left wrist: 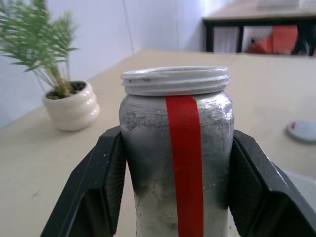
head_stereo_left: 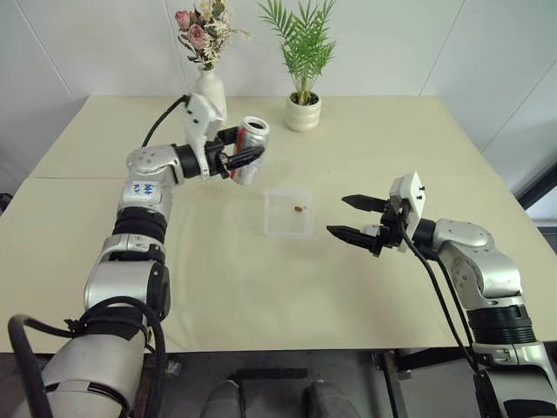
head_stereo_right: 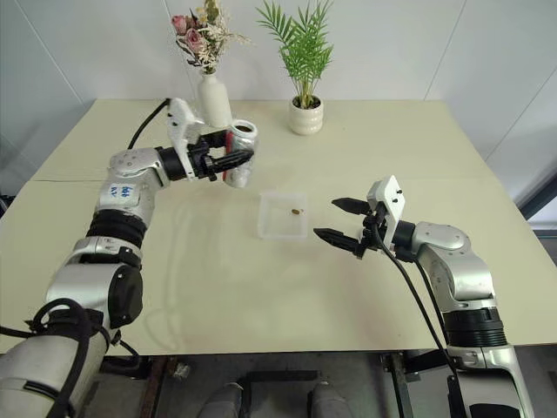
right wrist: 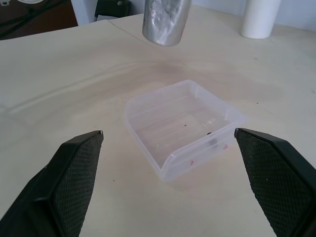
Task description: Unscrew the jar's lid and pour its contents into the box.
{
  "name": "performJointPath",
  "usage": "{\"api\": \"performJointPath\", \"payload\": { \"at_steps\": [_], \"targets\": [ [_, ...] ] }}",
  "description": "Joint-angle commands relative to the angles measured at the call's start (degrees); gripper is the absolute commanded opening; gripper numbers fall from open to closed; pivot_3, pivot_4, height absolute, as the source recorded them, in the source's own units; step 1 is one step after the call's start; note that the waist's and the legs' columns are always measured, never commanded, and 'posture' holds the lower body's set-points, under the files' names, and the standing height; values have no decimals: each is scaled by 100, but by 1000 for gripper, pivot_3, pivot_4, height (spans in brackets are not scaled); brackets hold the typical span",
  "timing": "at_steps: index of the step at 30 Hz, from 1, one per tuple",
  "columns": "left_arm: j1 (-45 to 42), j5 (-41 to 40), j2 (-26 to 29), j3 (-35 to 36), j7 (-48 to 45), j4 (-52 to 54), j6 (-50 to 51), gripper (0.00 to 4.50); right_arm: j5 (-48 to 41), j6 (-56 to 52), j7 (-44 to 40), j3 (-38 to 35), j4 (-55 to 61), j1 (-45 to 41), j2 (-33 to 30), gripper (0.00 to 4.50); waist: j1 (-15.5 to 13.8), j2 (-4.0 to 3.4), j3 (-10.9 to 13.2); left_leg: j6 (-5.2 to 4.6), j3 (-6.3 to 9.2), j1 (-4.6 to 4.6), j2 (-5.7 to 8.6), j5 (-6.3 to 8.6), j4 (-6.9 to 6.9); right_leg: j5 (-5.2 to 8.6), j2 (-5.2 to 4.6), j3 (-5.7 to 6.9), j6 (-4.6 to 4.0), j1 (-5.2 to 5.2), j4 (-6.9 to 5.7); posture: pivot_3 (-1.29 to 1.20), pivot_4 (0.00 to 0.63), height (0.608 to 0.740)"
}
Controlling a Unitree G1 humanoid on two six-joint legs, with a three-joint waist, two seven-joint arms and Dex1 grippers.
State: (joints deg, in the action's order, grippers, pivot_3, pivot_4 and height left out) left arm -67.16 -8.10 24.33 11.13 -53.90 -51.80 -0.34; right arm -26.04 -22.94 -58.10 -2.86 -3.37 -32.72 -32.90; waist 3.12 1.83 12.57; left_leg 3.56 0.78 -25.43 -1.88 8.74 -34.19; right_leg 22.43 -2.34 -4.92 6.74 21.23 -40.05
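The left gripper (head_stereo_left: 246, 157) clenches the open jar (head_stereo_left: 251, 150), upper left of frame, mid-body; it looks light, rigid and slick. The right gripper (head_stereo_left: 357, 219) is released beside the box (head_stereo_left: 287, 212).

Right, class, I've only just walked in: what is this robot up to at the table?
The left gripper holds the jar in the air, its fingers clamped on both sides. The jar's mouth is open, with no cap on it. A brown bit lies in the box on the table. The right gripper hangs open beside the box, holding nothing.
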Motion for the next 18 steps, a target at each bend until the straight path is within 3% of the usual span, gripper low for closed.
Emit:
{"api": "performJointPath", "payload": {
  "at_steps": [1,7,12,18],
  "targets": [
    [434,-582,61,475,456,935,265,2500,-109,46,76,-195,219,6,-27,4486,7,0,0,0,-1,5,-1,0,1,0,0,-1,0,-5,0,0,150,740],
    [1636,-1083,-34,708,758,2207,507,2500,-152,67,167,-249,346,43,-18,4486,3,0,-1,-3,5,27,-1,2,-2,-2,-2,6,1,-37,10,0,150,740],
    [2218,-1321,-128,968,1282,2541,495,2500,-207,20,177,-214,513,75,-2,4486,-11,1,-1,-12,22,37,-1,7,-4,-11,-1,20,2,-55,16,0,150,740],
    [2661,-1453,-61,978,1289,2705,357,2500,-263,-47,214,-179,672,71,17,4486,-9,1,-1,-21,21,40,0,1,-3,-36,-1,19,12,-69,40,0,150,740]
  ]
}}
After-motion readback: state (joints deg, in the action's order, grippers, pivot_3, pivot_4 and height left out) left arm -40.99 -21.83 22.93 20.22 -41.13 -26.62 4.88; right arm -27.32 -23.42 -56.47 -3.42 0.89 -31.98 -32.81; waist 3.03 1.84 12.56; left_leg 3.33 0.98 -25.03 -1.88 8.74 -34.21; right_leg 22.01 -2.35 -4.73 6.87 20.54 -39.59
